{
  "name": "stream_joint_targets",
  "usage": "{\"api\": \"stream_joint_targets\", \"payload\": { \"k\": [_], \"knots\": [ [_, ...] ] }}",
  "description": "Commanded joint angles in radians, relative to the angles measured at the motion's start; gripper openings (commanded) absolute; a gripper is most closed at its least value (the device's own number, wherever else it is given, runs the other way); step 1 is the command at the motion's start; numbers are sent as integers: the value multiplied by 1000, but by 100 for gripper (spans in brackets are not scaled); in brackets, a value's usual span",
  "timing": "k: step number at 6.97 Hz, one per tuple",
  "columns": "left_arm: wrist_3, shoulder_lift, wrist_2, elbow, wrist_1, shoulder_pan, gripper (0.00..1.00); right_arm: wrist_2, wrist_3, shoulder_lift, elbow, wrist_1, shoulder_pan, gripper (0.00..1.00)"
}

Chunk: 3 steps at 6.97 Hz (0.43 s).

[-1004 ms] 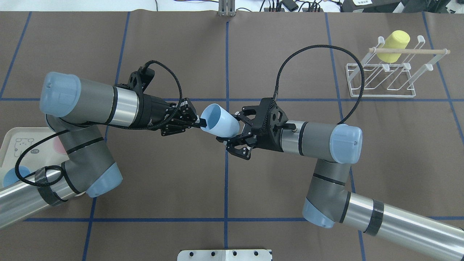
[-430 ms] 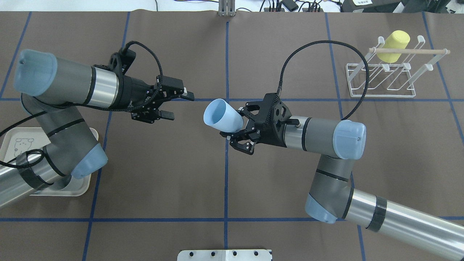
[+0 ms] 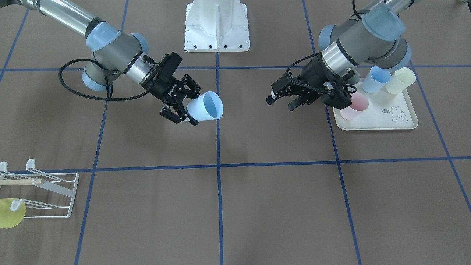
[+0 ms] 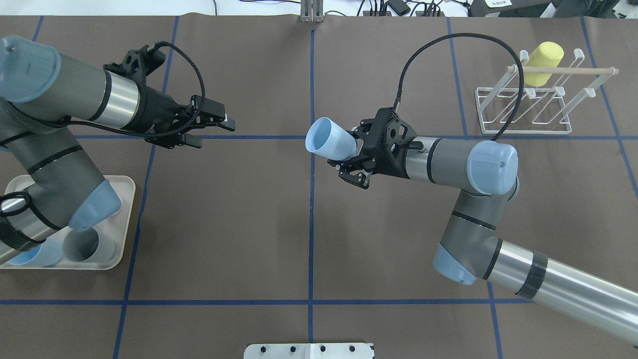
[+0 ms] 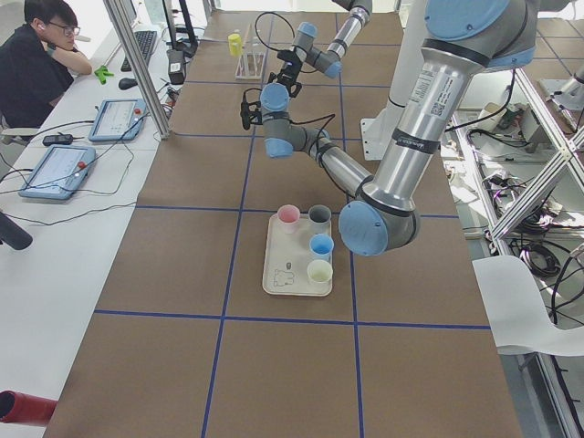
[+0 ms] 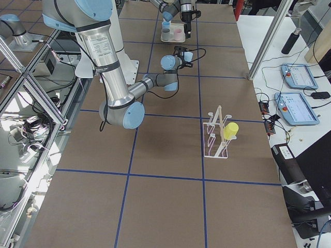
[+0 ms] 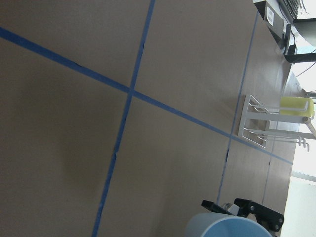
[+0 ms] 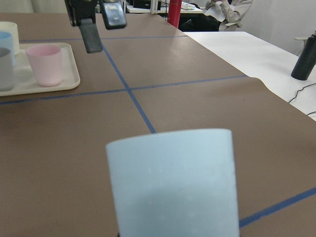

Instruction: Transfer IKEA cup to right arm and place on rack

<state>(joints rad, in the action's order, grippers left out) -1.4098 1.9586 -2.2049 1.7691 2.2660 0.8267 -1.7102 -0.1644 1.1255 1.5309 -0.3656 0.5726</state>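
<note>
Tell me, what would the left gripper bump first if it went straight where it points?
Probably the light blue cup in the right gripper. The left gripper points across the table toward it, with nothing between them. Heights are hard to judge, so it might miss.

**A:** so where's the cup point(image 4: 329, 142) at?

**B:** Pale blue, plain, up off the table point(image 4: 224, 224) near the middle. It's tipped on its side, base pinched in the right gripper point(image 4: 350, 158), open mouth facing the robot's left.

**A:** and the rack point(image 4: 523, 132)?

**B:** Low white wire thing, sitting flat at the far right, wooden dowel point(image 4: 563, 71) across the top. Well apart from the cup.
</note>
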Motion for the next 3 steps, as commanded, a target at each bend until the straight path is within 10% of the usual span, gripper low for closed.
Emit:
{"api": "stream_joint_targets", "payload": {
  "k": [1,3],
  "knots": [
    [411,-140,4,207,-326,70,100,-43,194,13,35,-193,81,21],
    [669,-274,-1,216,-330,190,100,-65,506,20,191,-562,174,22]
  ]
}}
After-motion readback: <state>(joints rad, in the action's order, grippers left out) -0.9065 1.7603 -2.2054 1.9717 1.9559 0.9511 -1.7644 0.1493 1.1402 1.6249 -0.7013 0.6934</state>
